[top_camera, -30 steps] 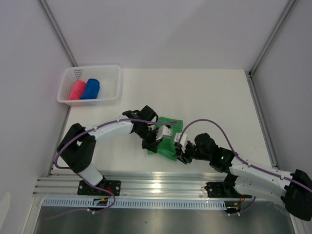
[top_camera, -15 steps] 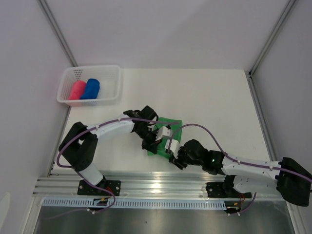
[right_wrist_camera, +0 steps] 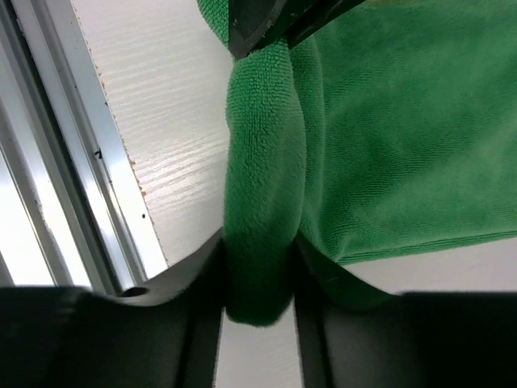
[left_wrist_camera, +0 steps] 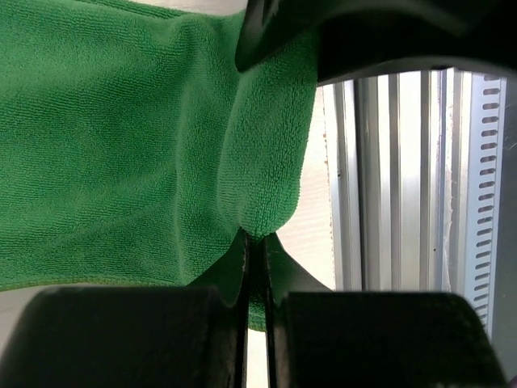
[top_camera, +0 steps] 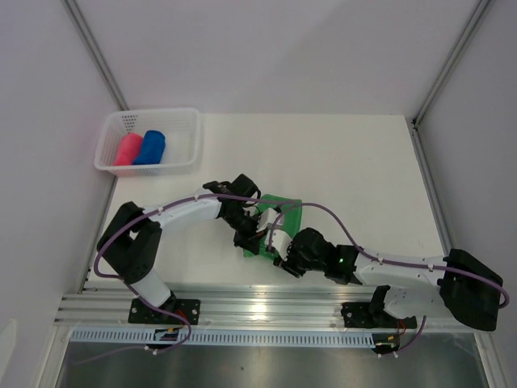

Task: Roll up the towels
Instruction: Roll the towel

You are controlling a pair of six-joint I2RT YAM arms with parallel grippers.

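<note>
Right gripper [right_wrist_camera: 258, 259] slid left | wrist view: pinches green towel [right_wrist_camera: 388, 121] roll

The top camera looked steeply down from above and behind the arms' bases [top_camera: 166, 311], set at the bottom of its frame, taking in the whole tabletop [top_camera: 347, 153] from far off, basket [top_camera: 149, 121] at upper left. Each wrist camera sat very close, its own jaws at the frame's bottom edge, the other arm's at the top. Both wrist views shared one fold of the green towel [left_wrist_camera: 97, 121] and the aluminium rail [left_wrist_camera: 388, 178]; the top view held that spot at lower centre
</note>
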